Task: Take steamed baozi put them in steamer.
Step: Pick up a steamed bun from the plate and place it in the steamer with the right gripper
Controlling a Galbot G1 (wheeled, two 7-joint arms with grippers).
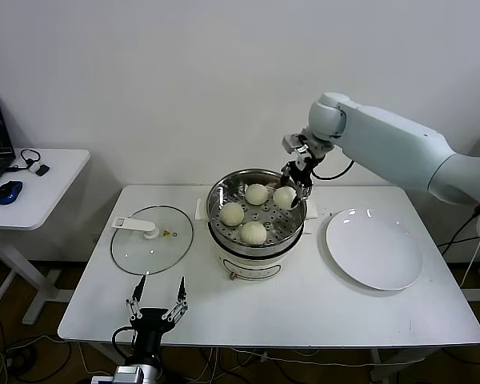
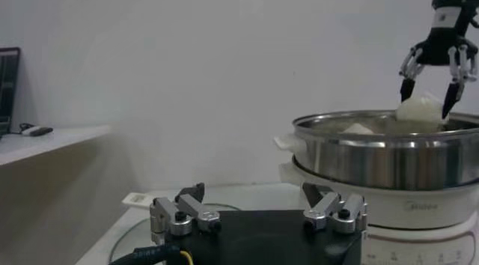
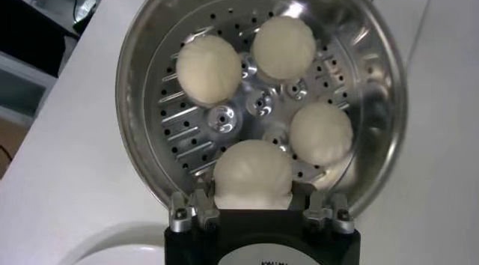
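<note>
The steamer (image 1: 218,194) stands mid-table on its white cooker base. Three steamed baozi lie free on its perforated floor (image 1: 257,194) (image 1: 232,214) (image 1: 254,233). A fourth baozi (image 1: 282,198) is held at about rim height over the basket's far right side, and my right gripper (image 1: 294,190) is shut on it from above. In the right wrist view the fingers press both sides of that baozi (image 3: 253,169), with the steamer (image 3: 135,79) floor beneath it. The left wrist view shows the right gripper (image 2: 426,90) over the steamer (image 2: 389,162) rim. My left gripper (image 1: 156,298) (image 2: 254,195) is parked open at the table's front edge.
A glass lid (image 1: 152,240) with a white handle lies flat left of the steamer. A round white plate (image 1: 374,248) sits to its right, bare. A side table (image 1: 40,200) at far left carries a blue mouse (image 1: 10,192).
</note>
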